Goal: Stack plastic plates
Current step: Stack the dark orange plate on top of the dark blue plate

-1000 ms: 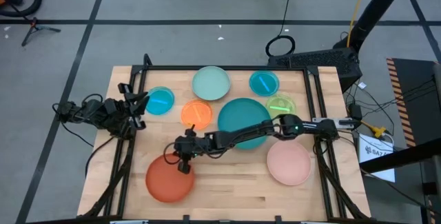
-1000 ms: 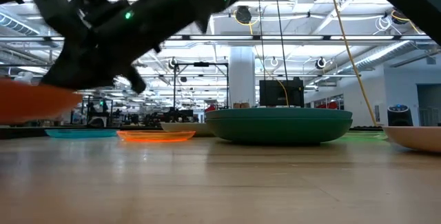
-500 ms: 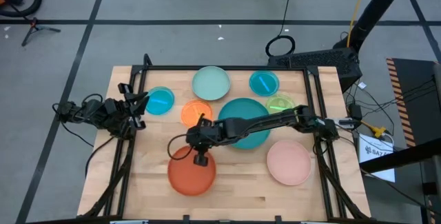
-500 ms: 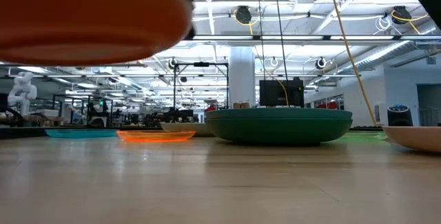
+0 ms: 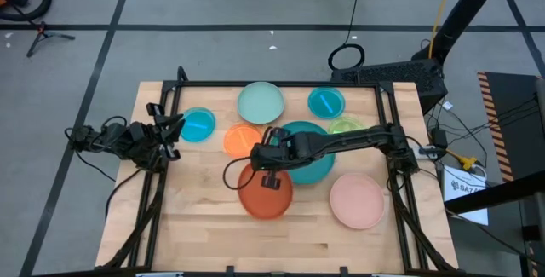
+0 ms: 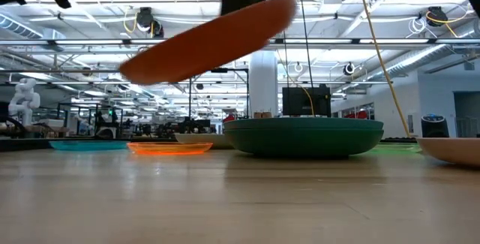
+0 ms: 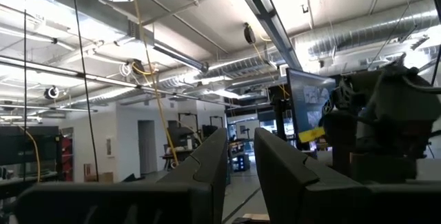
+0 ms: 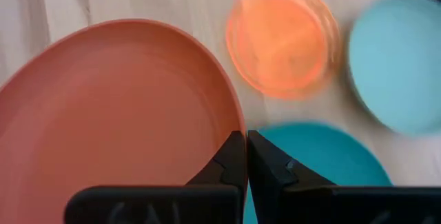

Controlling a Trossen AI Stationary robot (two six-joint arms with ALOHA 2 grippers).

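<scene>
Little readable text anywhere (the white label (image 5: 467, 185) at the table's right edge seems printed, partly legibly).

Far half crowded, near edge open

Plates pack the far and middle table — the teal plate (image 5: 311, 151) at centre, the pink plate (image 5: 357, 200) near right. The red-orange plate (image 5: 266, 193), lifted and tilted, hangs mid-table; bare wood lies near left — open passage.

light: even and bright over the table (image 5: 213, 234), from ceiling strip lamps (image 6: 420, 26) seen in the low view | shadows: faint, soft | glare: lamps bloom white | blur: red-orange plate (image 6: 210, 40) smeared in low view; small orange plate (image 8: 282, 39) soft in right wrist view | focus: left wrist fingers (image 7: 200, 176) dark, unlit
</scene>
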